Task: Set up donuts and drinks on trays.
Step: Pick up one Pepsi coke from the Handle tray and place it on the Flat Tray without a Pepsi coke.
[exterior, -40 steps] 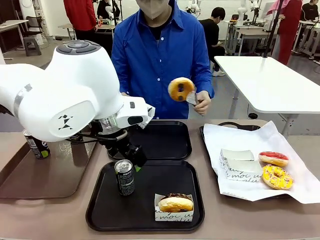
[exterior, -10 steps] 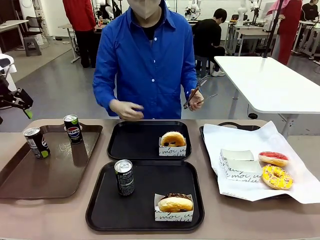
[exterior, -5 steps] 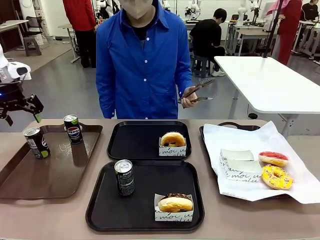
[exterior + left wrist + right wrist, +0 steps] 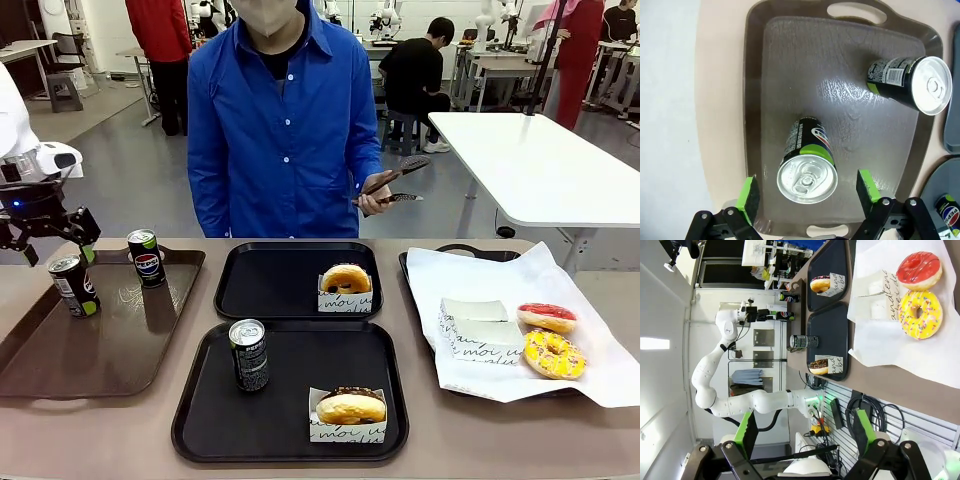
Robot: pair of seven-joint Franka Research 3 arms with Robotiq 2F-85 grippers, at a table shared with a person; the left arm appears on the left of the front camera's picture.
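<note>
The sleeve on the far tray carries dark script that begins "moi u", and the rest runs off its edge. The near sleeve shows the same script, and so does the front empty sleeve on the white paper. The back can on the brown tray bears a round blue-red-white logo, its wording "PEPSI". Seen from the left wrist, that can has a barcode patch with fine print I can't make out. The middle can shows the same logo.
</note>
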